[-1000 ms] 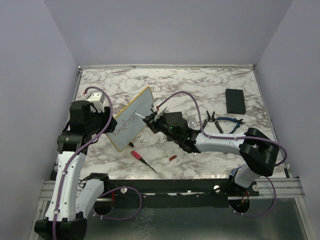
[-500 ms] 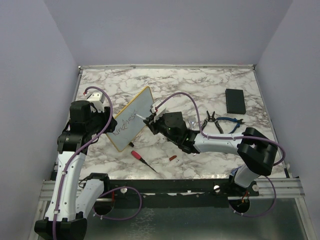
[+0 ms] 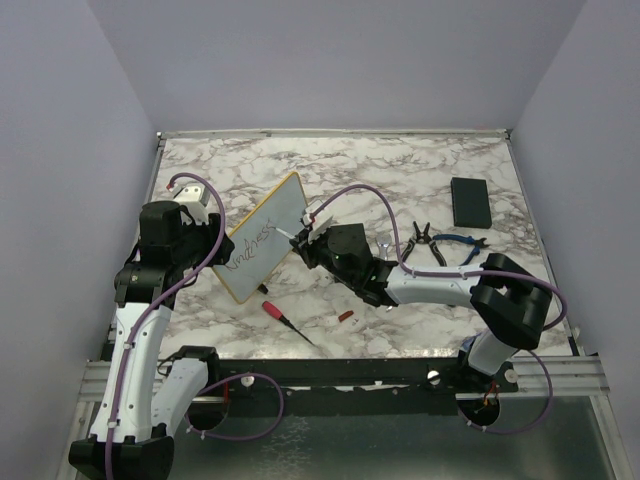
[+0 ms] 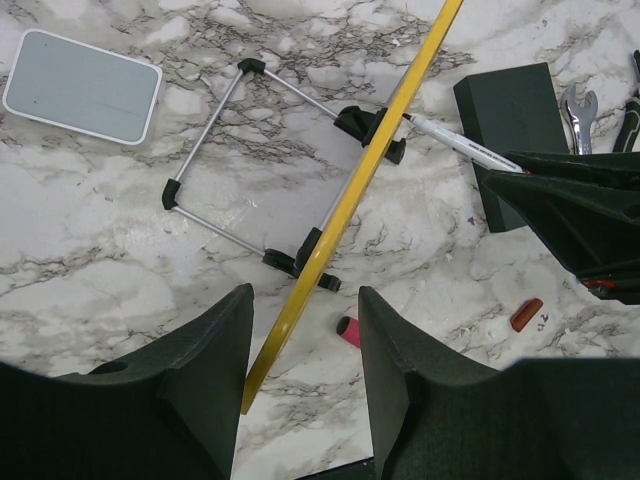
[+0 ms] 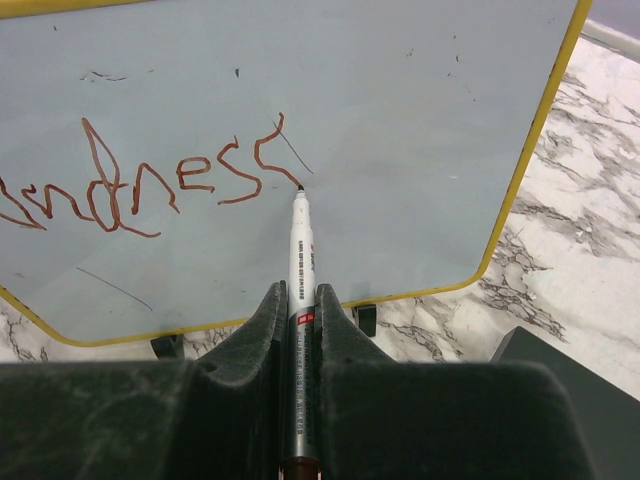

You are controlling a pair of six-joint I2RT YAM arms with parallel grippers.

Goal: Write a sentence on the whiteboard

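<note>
Yellow-framed pale whiteboard (image 5: 400, 90): propped at a tilt; hold it steady.
Right jaws: clamped on white marker pen (image 5: 300, 250); use light, even strokes.
Left jaws: apart, straddling board's edge.

The whiteboard (image 3: 268, 232), yellow-framed with rounded corners, stands tilted on its long edge on the marble, left of centre. Across its pale face runs the sentence (image 5: 150, 185) (one reddish-brown cursive line, ending "ndness").
</note>
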